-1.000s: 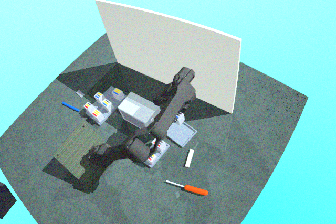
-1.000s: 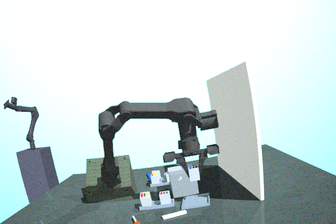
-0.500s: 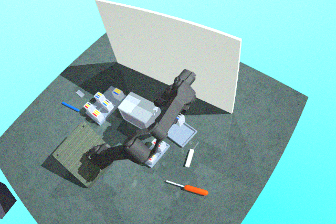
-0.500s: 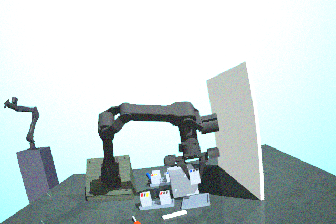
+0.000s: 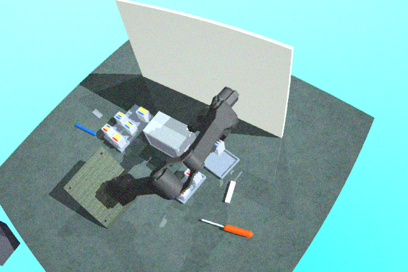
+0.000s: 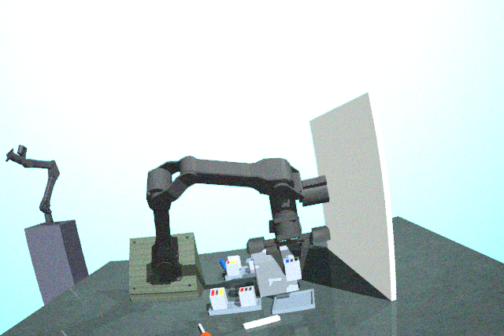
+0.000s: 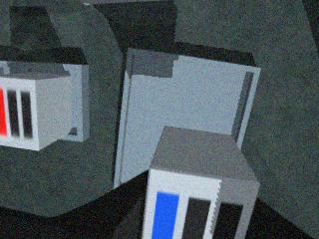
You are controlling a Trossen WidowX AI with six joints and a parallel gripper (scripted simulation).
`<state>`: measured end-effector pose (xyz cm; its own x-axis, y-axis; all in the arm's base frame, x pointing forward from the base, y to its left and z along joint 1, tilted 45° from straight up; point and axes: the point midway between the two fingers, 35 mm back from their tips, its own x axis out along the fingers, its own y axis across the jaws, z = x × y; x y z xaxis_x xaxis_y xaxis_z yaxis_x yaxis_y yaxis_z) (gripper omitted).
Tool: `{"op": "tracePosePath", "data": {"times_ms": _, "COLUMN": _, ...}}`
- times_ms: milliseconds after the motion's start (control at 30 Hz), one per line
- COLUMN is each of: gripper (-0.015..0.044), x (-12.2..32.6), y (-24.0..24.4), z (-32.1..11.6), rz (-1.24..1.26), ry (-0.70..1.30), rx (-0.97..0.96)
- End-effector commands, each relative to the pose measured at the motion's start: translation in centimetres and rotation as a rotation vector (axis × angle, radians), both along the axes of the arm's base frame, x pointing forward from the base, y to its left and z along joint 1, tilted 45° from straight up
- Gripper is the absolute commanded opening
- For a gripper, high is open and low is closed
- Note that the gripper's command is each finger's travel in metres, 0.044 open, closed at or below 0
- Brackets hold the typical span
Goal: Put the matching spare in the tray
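Note:
My gripper [image 6: 291,258] [image 7: 190,183] is shut on a white block [image 5: 219,148] [image 6: 292,270] [image 7: 199,154] with one blue and two black stripes. The block is upright over the back part of the shallow grey tray [image 5: 224,165] [image 6: 293,304] [image 7: 199,95]; its exact height above the tray floor is unclear. In the wrist view it covers the tray's near edge. A large light-grey box [image 5: 167,134] [image 6: 268,275] stands beside the tray. The mounted unit and its printed code cannot be made out. In the top view the arm hides the fingers.
A grey rack [image 6: 235,310] beside the tray holds red-striped white blocks, one also in the wrist view [image 7: 52,112]. Several striped blocks stand in a farther rack left of the box. A tall pale panel [image 5: 210,61] [image 6: 350,186] rises behind. A white bar [image 5: 230,191] and orange-handled screwdriver [image 5: 238,230] lie in front.

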<state>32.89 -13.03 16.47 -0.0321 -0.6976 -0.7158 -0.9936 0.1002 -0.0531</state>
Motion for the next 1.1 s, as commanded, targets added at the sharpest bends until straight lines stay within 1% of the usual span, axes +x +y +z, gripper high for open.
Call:
{"op": "tracePosePath", "data": {"times_ms": 0, "gripper": 0.0, "x": -0.1, "y": -0.2, "z": -0.2, "rz": 0.004, "ry": 0.004, "rx": -0.004}}
{"op": "tracePosePath", "data": {"times_ms": 1067, "gripper": 0.0, "x": -0.4, "y": -2.0, "z": -1.9, "rz": 0.004, "ry": 0.004, "rx": -0.007}}
